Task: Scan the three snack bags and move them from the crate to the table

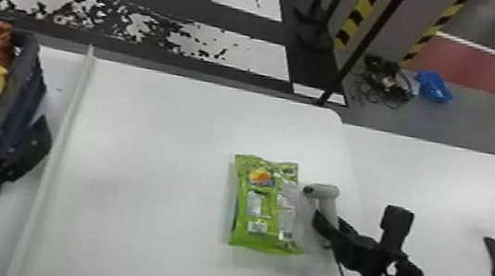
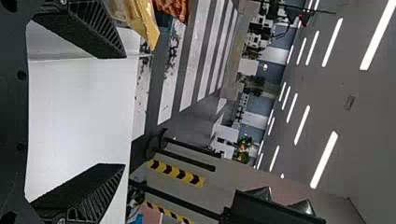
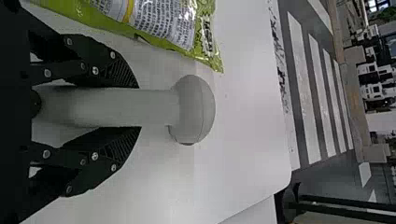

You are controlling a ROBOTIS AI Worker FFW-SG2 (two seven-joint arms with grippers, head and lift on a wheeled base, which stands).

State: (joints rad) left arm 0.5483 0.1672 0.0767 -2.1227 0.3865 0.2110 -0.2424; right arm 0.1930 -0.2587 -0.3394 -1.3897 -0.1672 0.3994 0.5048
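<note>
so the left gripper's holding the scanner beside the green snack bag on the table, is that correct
No, it's the right gripper that holds the scanner, beside the green snack bag on the table; the right wrist view shows it.

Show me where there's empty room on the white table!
The biggest bare table patch is between the white strip and green bag. Another lies between bag and far edge. It's crowded right of the bag, by the scanner and right end effector.
</note>
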